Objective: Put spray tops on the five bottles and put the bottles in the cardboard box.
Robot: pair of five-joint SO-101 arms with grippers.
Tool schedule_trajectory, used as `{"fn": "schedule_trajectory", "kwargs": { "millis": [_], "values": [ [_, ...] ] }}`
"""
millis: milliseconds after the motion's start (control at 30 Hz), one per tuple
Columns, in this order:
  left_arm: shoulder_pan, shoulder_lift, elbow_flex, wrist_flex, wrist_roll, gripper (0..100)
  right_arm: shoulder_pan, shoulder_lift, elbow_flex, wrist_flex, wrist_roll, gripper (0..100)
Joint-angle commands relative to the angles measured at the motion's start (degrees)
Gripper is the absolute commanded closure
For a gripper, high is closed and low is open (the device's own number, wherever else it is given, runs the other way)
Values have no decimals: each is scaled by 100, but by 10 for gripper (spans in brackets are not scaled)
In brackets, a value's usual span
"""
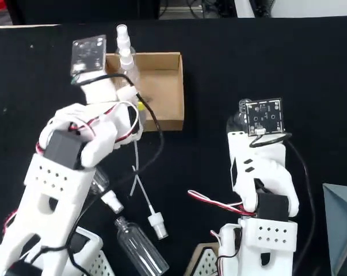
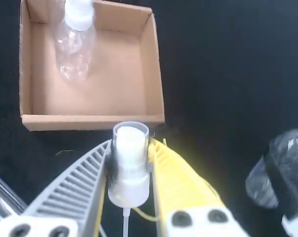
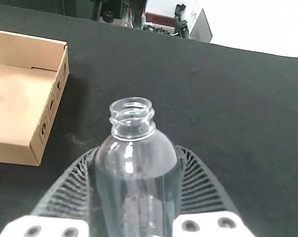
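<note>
From the high view, my left arm stretches up the left side of the counter, and my left tool sits at the near edge of the cardboard box in the upper middle. A capped bottle stands in the left part of the box. A loose spray top with its thin tube and a bare bottle lie on the counter at lower centre, so I judge that several bottles are not yet finished. My right arm stands at right, well apart from the box.

In the left wrist view, my left tool is clenched on a spray top. The white collar sits between the grey finger and the yellow one, and the tube trails back between them. I think gripping at the collar leaves the tube free to feed into a neck. The box rim lies just beyond, with the capped bottle clear and standing in its upper left.

In the right wrist view, my right tool grasps an open bottle around its shoulder. The bottle is transparent and its threaded neck is bare. The mouth is left unobstructed, presumably to receive the top. The box sits at the left edge.
</note>
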Motion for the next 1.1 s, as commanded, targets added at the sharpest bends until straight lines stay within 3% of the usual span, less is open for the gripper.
{"fn": "schedule_trajectory", "kwargs": {
  "millis": [0,333,1067],
  "values": [
    [-453,-545,101,-422,404,971,-141,-400,-31,70,-18,962],
    [-1059,-862,215,-466,1512,971,-668,-1719,646,53,26,962],
    [-2211,-870,180,-475,2716,971,-1626,-3600,1754,53,44,960]
  ]
}}
